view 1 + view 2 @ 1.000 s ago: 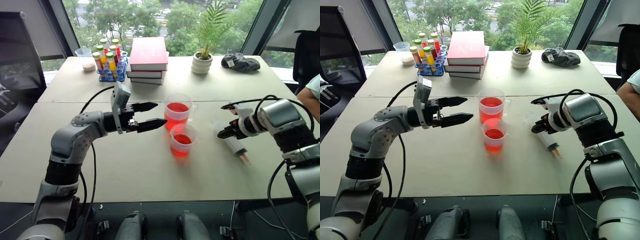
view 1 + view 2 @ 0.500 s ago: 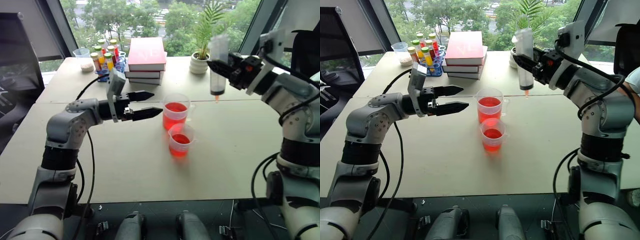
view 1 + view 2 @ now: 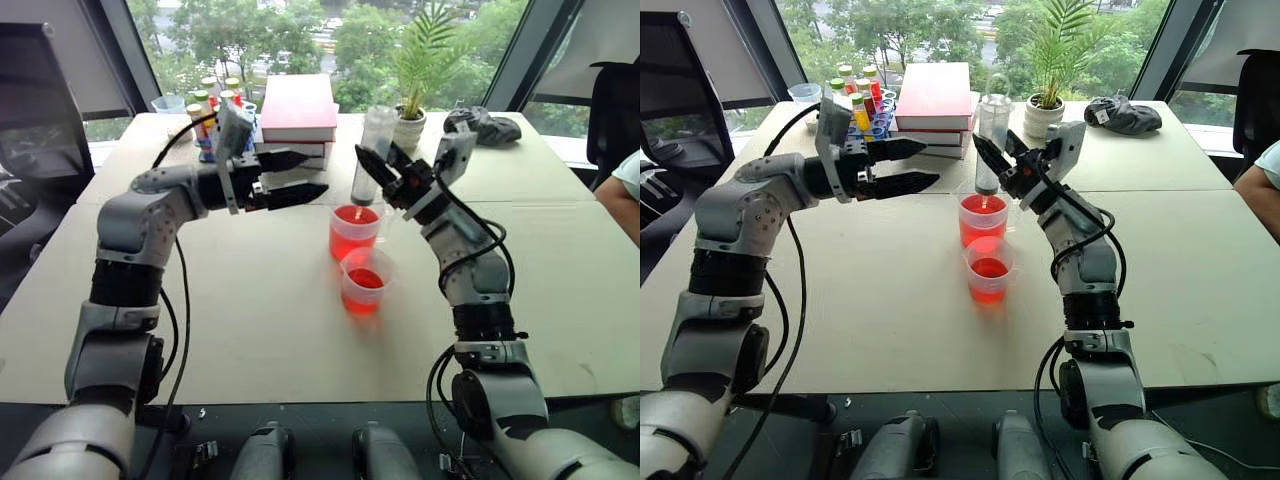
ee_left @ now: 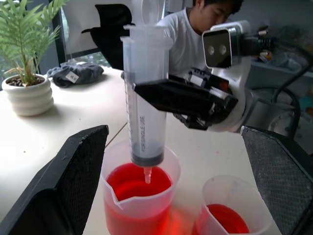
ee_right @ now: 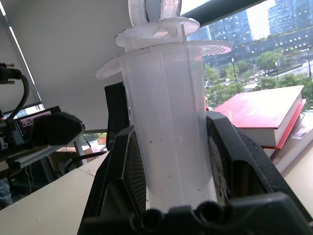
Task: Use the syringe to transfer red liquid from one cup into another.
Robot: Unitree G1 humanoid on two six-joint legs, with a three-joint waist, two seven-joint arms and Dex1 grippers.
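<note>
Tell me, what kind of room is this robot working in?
Probably an office or lab high in a city building: a pale table by big windows over treetops, a rack of capped tubes, stacked red books, a potted plant and an office chair.

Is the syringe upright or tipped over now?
Upright. The syringe hangs vertically in the right end effector, tip down above the red liquid in the larger cup, not touching it.
</note>
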